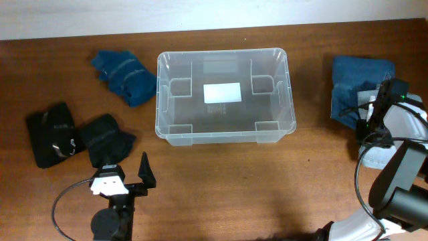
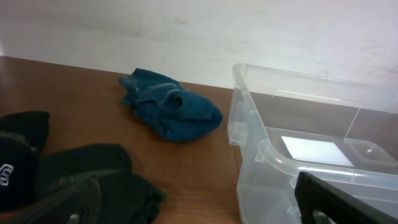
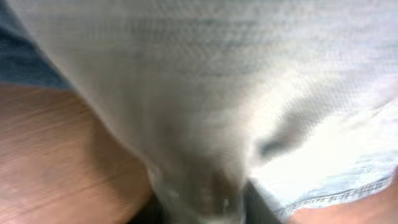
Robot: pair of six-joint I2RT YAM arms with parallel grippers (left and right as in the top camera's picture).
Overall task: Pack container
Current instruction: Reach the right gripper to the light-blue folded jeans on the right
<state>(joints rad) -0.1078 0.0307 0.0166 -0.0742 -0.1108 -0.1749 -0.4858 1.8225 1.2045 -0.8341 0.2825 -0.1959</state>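
Observation:
The clear plastic container [image 1: 224, 52] stands at the table's middle, holding nothing but the white label on its base; its near corner shows in the left wrist view [image 2: 273, 155]. My left gripper [image 1: 127, 175] is open and empty, raised at the front left, between a black cloth [image 1: 105, 139] and the container; its fingers frame bare wood in the left wrist view [image 2: 199, 208]. My right gripper [image 1: 369, 127] is at the far right, shut on a light grey cloth [image 3: 205, 93] that fills the right wrist view and bunches between the jaws [image 3: 202, 199].
A blue cloth [image 1: 125, 77] lies left of the container and also shows in the left wrist view [image 2: 171, 112]. A second black cloth [image 1: 52, 132] lies at the far left. Another blue cloth [image 1: 358, 84] lies under the right arm.

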